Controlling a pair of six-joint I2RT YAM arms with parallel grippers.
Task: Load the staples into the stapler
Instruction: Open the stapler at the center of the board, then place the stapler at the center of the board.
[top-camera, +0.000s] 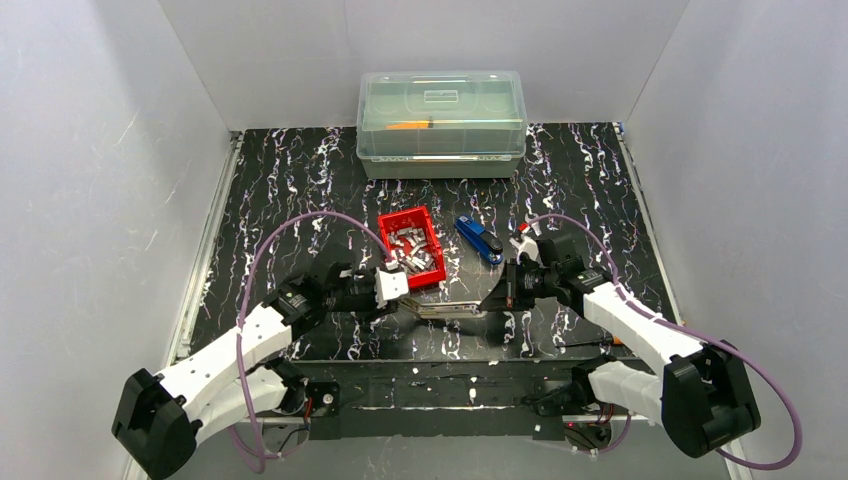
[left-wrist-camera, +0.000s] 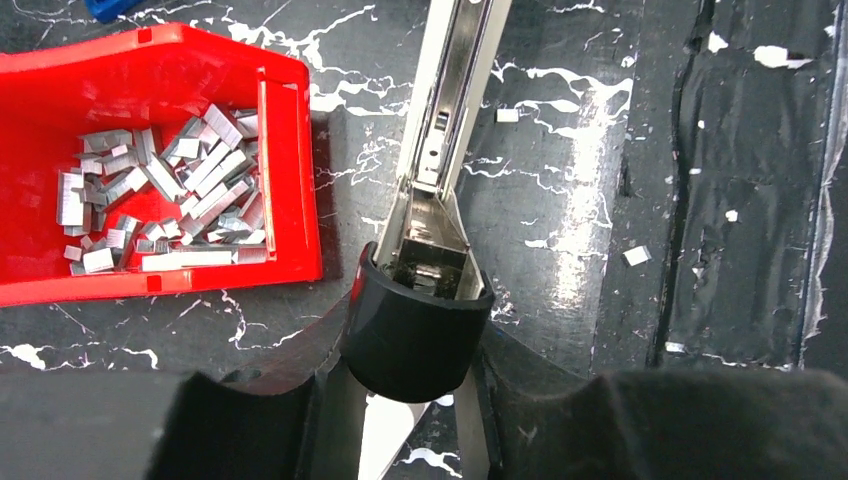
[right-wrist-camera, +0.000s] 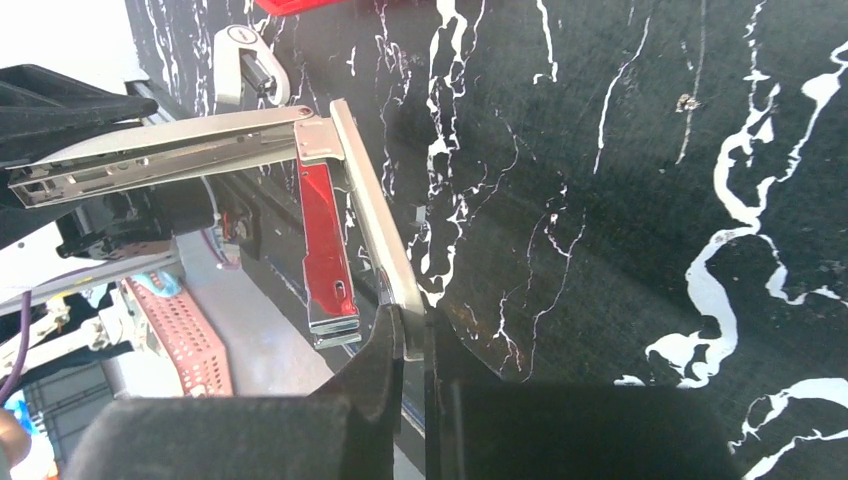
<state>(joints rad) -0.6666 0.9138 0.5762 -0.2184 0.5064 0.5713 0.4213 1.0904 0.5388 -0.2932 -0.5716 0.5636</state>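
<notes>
The stapler (top-camera: 445, 308) hangs opened out between my two arms near the table's front. My left gripper (top-camera: 393, 288) is shut on its black end cap (left-wrist-camera: 415, 335), one finger on each side of it, in the left wrist view (left-wrist-camera: 415, 365). The open silvery staple channel (left-wrist-camera: 445, 120) runs away from that cap, and I see no staples in it. My right gripper (top-camera: 502, 292) is shut on the stapler's thin metal arm (right-wrist-camera: 365, 210), pinched at the fingertips (right-wrist-camera: 412, 335). The staples (left-wrist-camera: 170, 190) lie heaped in a red bin (left-wrist-camera: 292, 170) behind the stapler.
A lidded clear plastic box (top-camera: 441, 120) stands at the back. A blue tool (top-camera: 478, 238) lies right of the red bin (top-camera: 400, 215), with a small red-and-white item (top-camera: 520, 238) beside it. Loose staple bits (left-wrist-camera: 636, 256) are scattered on the black marbled mat.
</notes>
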